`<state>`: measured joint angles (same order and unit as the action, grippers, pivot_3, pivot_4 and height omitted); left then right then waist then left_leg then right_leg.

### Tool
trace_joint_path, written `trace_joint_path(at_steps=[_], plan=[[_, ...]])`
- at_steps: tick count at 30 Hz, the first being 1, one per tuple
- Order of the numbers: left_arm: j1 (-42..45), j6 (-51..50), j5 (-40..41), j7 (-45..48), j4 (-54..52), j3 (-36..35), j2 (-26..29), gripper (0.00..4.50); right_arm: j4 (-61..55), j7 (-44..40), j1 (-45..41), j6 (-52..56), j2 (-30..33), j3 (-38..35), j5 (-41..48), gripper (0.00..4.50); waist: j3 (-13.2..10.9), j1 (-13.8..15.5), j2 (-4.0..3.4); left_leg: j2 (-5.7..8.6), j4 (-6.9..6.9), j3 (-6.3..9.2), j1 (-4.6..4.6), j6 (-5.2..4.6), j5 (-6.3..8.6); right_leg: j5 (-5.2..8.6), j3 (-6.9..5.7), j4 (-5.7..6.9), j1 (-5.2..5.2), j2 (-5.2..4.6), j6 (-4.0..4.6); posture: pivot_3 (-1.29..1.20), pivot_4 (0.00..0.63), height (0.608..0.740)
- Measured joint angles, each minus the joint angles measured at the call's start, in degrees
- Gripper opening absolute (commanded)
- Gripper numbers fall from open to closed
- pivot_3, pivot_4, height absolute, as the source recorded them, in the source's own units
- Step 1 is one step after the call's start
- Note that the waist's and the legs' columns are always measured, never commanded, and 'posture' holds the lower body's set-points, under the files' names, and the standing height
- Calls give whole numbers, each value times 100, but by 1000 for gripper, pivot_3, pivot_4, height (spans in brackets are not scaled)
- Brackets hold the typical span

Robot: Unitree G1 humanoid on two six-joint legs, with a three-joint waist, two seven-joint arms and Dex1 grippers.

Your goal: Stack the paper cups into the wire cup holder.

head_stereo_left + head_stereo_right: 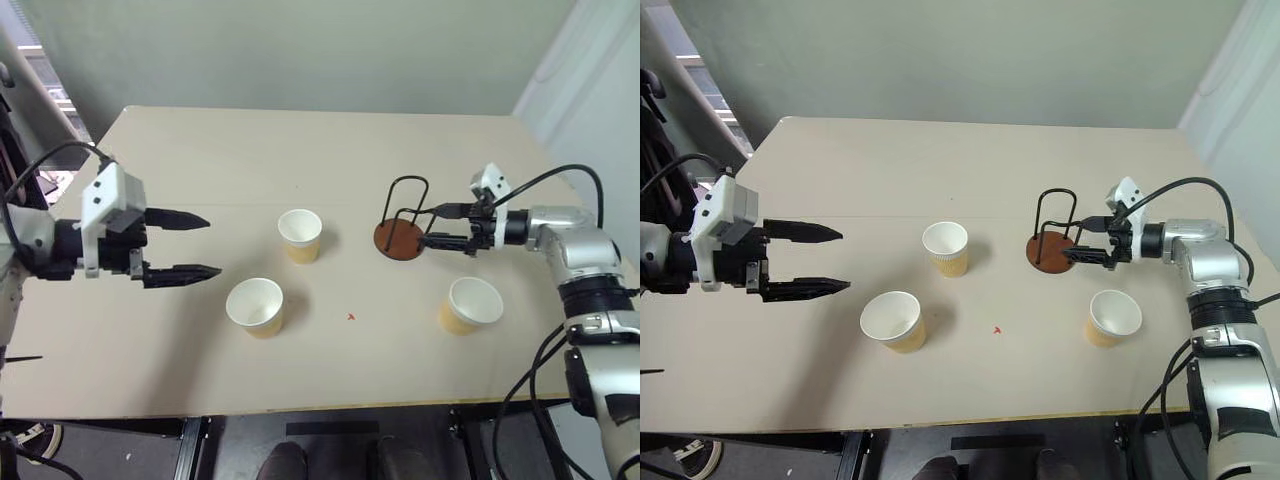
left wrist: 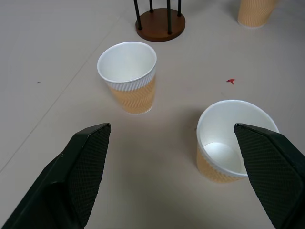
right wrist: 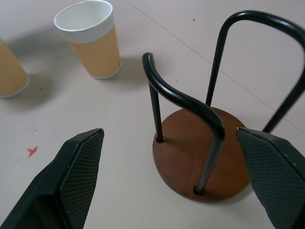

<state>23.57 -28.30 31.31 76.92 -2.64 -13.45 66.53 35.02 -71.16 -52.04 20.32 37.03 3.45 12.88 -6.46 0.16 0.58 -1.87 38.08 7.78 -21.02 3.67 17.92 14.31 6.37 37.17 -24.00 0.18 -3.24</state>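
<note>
Nothing has been stacked: the wire cup holder (image 1: 402, 222) stands empty on the table (image 1: 200, 150), and three paper cups (image 1: 300, 236) (image 1: 255, 306) (image 1: 471, 305) stand apart nearby. The right pincer (image 1: 432, 225) is spread wide beside the holder's base, the left pincer (image 1: 196, 246) wide open near two cups, nothing being held

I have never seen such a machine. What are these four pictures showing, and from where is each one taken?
It is a two-armed robot at a table. Two pictures look down from its head; the other two come from cameras on its wrists. The left gripper is open and holds nothing. The right gripper is open around the wire cup holder, not yet closed on it. Three paper cups stand upright and separate: one in the middle, one nearer the left gripper, one on the right.
</note>
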Motion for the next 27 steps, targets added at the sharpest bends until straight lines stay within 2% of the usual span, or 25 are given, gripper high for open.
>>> trace_joint_path(at_steps=[1,4,15,23,27], plan=[[-18,-26,13,-9,-23,-12,0,4439,63,29,-38,-38,-24,1,-38,4500,0,0,0,0,0,0,0,0,0,0,-1,0,0,0,0,0,150,740],[-74,-73,68,-77,-133,-88,0,4500,230,79,-99,-175,-72,2,-127,3947,0,4,0,0,0,0,0,1,0,0,0,0,0,0,0,0,150,740],[-106,-104,69,-130,-193,-150,0,4500,-56,-341,-92,-46,-62,0,-72,20,0,3,0,0,-1,-2,-1,3,0,0,0,-1,0,0,1,0,150,740],[10,-94,36,-126,-176,-119,1,4500,-1596,-813,428,693,79,19,337,20,0,3,0,1,0,-3,-3,4,-1,1,-1,-5,1,0,1,0,150,740],[34,-90,-15,-112,-108,-94,7,4500,-2943,-1098,825,1204,387,185,686,20,0,-3,0,3,-2,-10,-4,5,-1,1,-2,-11,2,4,1,0,150,740]])
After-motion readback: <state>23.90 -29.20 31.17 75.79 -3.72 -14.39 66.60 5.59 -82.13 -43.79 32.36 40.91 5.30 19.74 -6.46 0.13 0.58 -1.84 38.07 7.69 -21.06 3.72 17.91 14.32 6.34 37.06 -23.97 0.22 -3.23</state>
